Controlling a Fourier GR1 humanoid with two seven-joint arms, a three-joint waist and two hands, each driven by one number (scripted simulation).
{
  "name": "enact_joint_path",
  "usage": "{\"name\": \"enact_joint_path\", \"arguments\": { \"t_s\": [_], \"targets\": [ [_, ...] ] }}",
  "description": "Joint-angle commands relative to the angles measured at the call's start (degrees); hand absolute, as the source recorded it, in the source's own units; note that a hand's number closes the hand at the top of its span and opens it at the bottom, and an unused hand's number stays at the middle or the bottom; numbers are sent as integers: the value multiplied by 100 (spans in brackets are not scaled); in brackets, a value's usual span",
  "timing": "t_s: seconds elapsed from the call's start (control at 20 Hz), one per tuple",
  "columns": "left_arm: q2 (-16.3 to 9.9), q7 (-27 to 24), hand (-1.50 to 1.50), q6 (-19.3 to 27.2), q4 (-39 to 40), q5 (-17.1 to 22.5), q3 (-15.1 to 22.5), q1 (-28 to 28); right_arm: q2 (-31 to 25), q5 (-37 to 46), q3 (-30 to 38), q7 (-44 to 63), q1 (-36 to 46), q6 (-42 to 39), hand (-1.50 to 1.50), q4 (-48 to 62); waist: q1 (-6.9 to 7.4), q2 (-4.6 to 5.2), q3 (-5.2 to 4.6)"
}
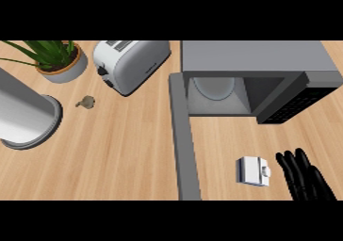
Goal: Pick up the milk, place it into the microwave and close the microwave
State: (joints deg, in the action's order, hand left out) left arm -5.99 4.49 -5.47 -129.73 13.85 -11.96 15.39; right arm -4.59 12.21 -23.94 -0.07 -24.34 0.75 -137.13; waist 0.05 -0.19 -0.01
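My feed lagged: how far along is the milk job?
Done: nothing beyond the microwave door standing open. In hand: the right hand, fingers straight, is beside the milk carton on the counter, not gripping. Left: grasp it, place it inside, close the door.

Bare wooden counter (223, 136) lies before the grey microwave's open cavity (233, 96), its swung-out grey door (184, 150) walling the left.
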Motion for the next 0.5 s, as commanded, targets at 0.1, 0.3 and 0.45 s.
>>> {"name": "enact_joint_path", "arguments": {
  "t_s": [0.1, 0.3, 0.45],
  "targets": [
    [116, -81, -150, -290, -260, 217, -202, 381, -235, -56, 210, -357, -480, 107, -150, 127, -10, 6, 2],
    [61, -25, -150, -550, -237, 464, -425, 475, -5, 99, 45, -1078, -468, 393, -150, 1090, -4, 8, 3],
    [-36, 343, -150, -653, -790, 1026, -874, 779, -62, 48, 62, -991, -535, 382, -150, 1082, 18, 4, 2]
  ]
}}
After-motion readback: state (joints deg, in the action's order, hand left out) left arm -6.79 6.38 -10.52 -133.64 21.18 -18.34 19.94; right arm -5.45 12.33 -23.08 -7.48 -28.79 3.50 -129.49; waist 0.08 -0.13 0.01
